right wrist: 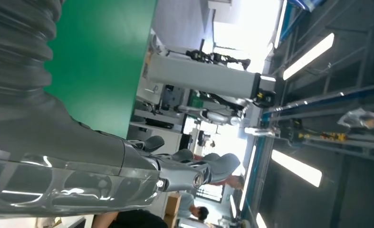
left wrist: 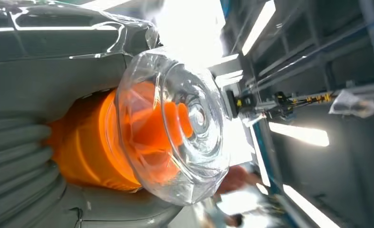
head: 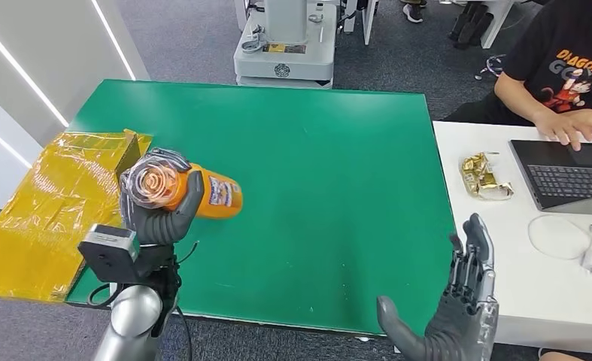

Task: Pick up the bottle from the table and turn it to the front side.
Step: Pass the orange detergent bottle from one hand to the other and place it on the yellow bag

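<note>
A: While the left hand (head: 159, 214) is gripping the orange bottle (head: 202, 193), lifted clear of the green desk (head: 315, 195) near its left edge, how is the turn best being handled?

B: The bottle is lying nearly sideways in the grasp, its clear cap (left wrist: 175, 123) pointing toward the desk's left edge. I would judge that the wrist should be rolling slowly, keeping the fingers wrapped round the body, so the label (head: 219, 192) is coming round to face front without the bottle slipping.

A: And the other side?

B: The right hand (head: 458, 301) is hovering at the desk's near right corner, fingers spread, holding nothing, well apart from the bottle. It could be steadying the bottle if the grasp is loosening.

A: What is hard to make out?

B: The label's print is too small to read, so I cannot tell which face is showing. The thumb is covering part of the bottle, and the left wrist view is mostly showing cap and glare. On the desk's left side, a yellow-wrapped box (head: 48, 210) is sitting, and beside the desk a person (head: 563, 68) is working at a laptop (head: 567, 173).
</note>
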